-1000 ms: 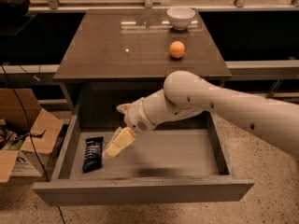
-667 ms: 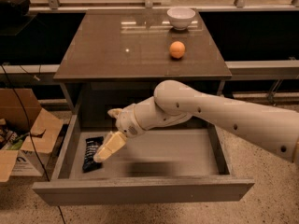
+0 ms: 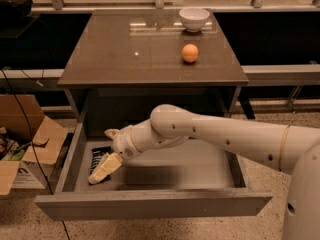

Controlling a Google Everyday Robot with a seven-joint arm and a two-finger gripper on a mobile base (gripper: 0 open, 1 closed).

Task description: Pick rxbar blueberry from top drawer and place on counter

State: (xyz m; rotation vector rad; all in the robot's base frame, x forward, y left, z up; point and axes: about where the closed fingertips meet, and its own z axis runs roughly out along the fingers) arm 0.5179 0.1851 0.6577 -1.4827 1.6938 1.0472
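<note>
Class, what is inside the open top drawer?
The rxbar blueberry lies at the left end of the top drawer, the gripper over it, jaws open. The gripper covers part of the bar.

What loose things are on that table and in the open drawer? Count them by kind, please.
Bowls: 1, the white bowl on the counter.
Balls: 1, the orange ball on the counter.
Snack bars: 1, the rxbar blueberry in the top drawer, with the claw over it.
Total: 3.
</note>
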